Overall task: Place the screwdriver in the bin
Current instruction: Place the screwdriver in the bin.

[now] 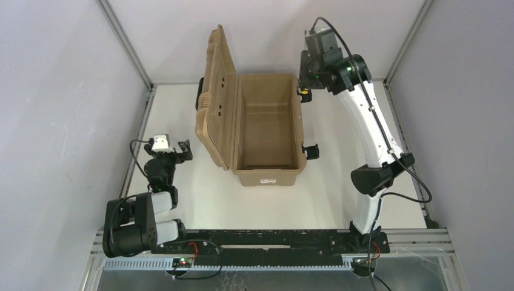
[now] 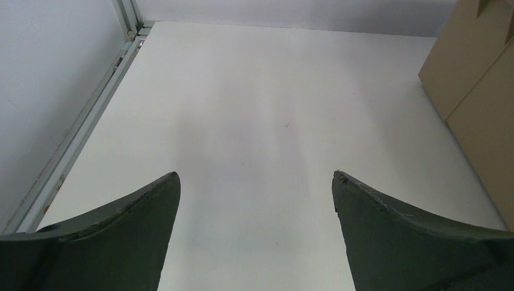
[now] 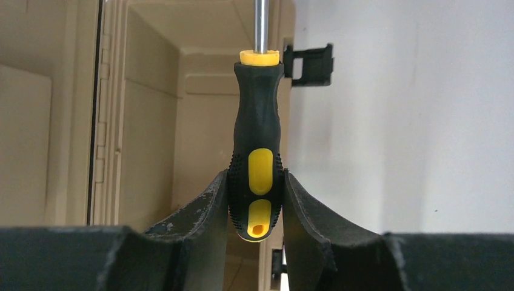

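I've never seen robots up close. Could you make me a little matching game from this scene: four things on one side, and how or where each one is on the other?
Things:
1. screwdriver
2. bin
3. left arm
4. right arm

States:
A. jaws wide apart, holding nothing
B. lid swung open
C. gripped by its black-and-yellow handle
D. reaching to the bin's far right corner, jaws shut

Pairs: 1-C, 2-B, 3-A, 4-D
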{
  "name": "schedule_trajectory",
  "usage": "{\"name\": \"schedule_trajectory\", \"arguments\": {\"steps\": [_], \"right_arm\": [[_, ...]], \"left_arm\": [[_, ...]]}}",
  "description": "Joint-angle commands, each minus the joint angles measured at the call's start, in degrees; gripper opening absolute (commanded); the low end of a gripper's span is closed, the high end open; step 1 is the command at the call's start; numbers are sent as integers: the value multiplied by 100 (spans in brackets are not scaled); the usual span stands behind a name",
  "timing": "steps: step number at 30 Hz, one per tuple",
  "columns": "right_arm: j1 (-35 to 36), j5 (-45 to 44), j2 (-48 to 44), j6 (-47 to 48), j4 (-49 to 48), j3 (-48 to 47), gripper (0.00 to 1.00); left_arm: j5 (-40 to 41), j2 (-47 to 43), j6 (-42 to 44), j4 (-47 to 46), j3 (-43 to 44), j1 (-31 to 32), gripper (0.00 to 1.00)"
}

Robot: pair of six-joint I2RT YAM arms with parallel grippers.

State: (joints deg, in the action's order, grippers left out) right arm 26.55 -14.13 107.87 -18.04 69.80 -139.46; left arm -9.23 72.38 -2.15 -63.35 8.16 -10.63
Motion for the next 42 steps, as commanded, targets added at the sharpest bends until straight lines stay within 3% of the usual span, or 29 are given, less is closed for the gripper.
{"name": "schedule_trajectory", "arguments": {"steps": [1, 20, 42], "right_arm": [[257, -73, -182, -385, 42, 218, 0], [706, 375, 559, -793, 482, 241, 0], [1037, 757, 1710, -1047, -79, 843, 0]], "left_arm": [[0, 13, -53, -575, -112, 21, 100], [4, 13, -48, -577, -110, 22, 100], [0, 13, -49, -578, -112, 22, 100]]}}
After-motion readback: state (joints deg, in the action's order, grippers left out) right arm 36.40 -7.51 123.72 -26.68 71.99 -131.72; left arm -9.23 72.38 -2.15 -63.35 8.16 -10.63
